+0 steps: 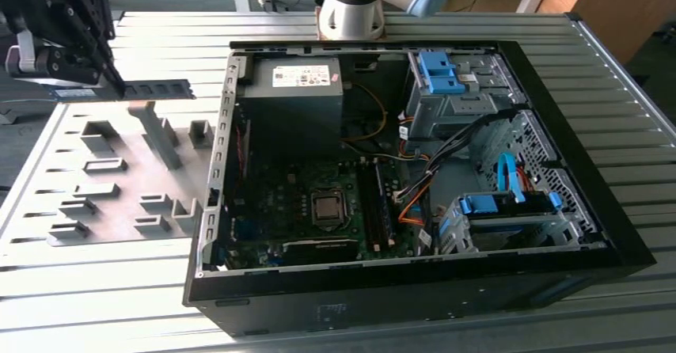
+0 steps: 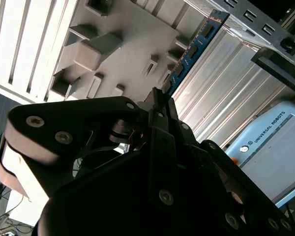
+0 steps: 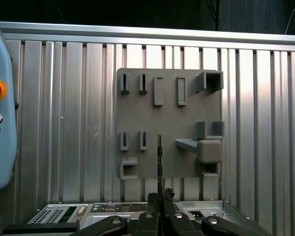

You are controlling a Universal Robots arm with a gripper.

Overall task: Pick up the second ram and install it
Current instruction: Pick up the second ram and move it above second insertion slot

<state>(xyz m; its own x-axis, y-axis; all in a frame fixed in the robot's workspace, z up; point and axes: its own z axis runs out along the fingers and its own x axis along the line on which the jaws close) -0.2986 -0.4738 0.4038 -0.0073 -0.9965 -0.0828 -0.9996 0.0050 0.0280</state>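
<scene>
1. Claw (image 2: 160, 101) is clamped flat on the middle of the second ram (image 2: 191, 46).
2. The ram hangs above the grey fixture plate (image 1: 132, 151) on the bench (image 1: 106, 297).
3. The ram looks light, stiff, thin and fragile; best held by the board faces, off the contacts.
4. The open computer case (image 1: 423, 290) sits well apart, to the exterior view's right.

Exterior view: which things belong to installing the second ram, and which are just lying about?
Job: the second ram, clamped in the gripper; black ram slots; open computer case.
Lying about: grey fixture plate; power supply; blue drive cages.
</scene>
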